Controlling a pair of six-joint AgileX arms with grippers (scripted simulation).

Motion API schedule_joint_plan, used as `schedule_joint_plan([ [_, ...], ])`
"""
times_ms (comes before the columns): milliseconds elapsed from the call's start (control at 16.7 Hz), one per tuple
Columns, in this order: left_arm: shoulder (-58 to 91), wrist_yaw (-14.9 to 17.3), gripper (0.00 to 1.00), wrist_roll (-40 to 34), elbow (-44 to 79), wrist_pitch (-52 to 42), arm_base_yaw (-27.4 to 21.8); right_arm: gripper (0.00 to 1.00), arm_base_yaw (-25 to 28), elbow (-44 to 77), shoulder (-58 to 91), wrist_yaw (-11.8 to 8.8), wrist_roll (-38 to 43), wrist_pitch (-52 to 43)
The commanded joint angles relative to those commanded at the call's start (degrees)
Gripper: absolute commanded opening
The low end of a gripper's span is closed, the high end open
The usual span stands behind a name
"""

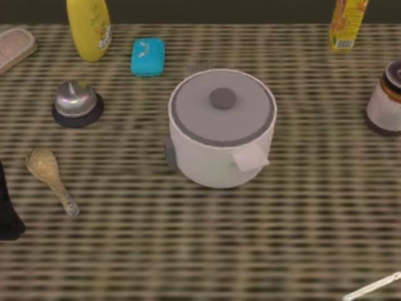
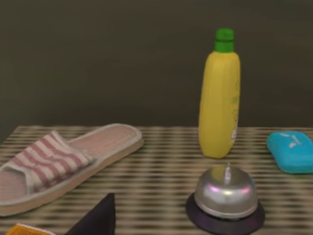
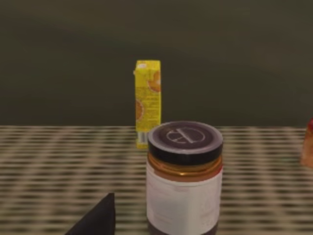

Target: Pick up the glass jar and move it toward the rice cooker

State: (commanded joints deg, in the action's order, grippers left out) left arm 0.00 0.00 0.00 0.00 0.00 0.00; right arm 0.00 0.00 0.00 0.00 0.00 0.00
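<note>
Glass jar [image 3: 184,178] stands untouched, claw apart.

Illumination is even and moderately dim, with a dark backdrop behind the table [image 1: 313,238]. Shadows are faint and soft beneath the rice cooker [image 1: 220,128] and bell [image 1: 77,102]. The checked tabletop pattern appears smeared; a mild highlight marks the bell dome

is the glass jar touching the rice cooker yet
Apart. The top view shows the glass jar at the table's right edge and the rice cooker in the middle, with a wide stretch of bare checked tablecloth between them.
</note>
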Motion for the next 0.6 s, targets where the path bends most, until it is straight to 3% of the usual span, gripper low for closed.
schedule_joint_plan([
  [300,0.0,0.0,1.0,0.0,0.0,0.0,0.0,1.0,-0.1,1.7,2.9,0.0,-0.2,-2.9],
  [600,0.0,0.0,1.0,0.0,0.0,0.0,0.0,1.0,-1.0,12.9,17.8,0.6,-1.4,-16.0],
])
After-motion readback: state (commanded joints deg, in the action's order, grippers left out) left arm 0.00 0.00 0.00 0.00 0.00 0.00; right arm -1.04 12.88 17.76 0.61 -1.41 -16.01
